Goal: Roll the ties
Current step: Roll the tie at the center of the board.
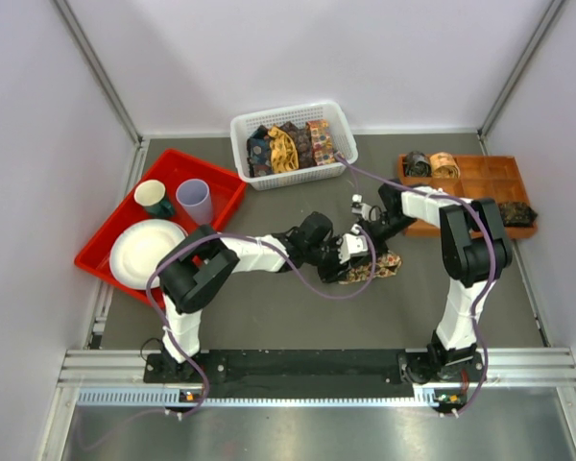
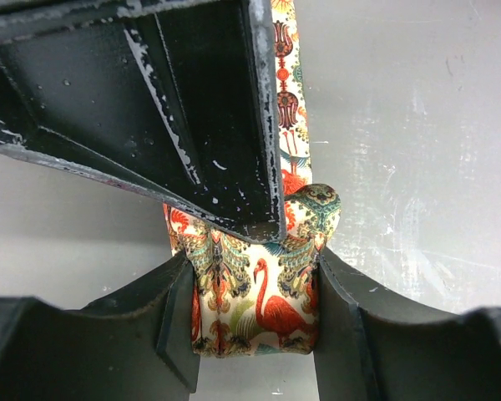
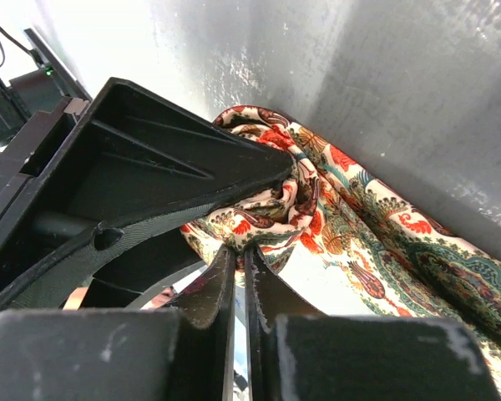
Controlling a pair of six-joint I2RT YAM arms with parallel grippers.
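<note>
A cream tie (image 2: 259, 292) printed with red flamingos lies mid-table, also seen as tie (image 1: 374, 267) under both grippers. My left gripper (image 2: 255, 322) has a pad pressed on each side of its rolled end. The tie's free length runs away over the grey table. My right gripper (image 3: 240, 251) is shut, its tips pinching a bunched fold of the tie (image 3: 376, 225). In the top view the left gripper (image 1: 350, 252) and right gripper (image 1: 367, 230) meet tip to tip over the tie. More ties (image 1: 286, 146) fill a white basket. Rolled ties (image 1: 430, 164) sit in an orange tray.
The white basket (image 1: 245, 123) stands at the back centre. The orange tray (image 1: 480, 178) is at the back right, with a dark coil (image 1: 516, 213) at its near right end. A red tray (image 1: 221, 182) on the left holds a white plate (image 1: 146, 252) and two cups (image 1: 154, 197).
</note>
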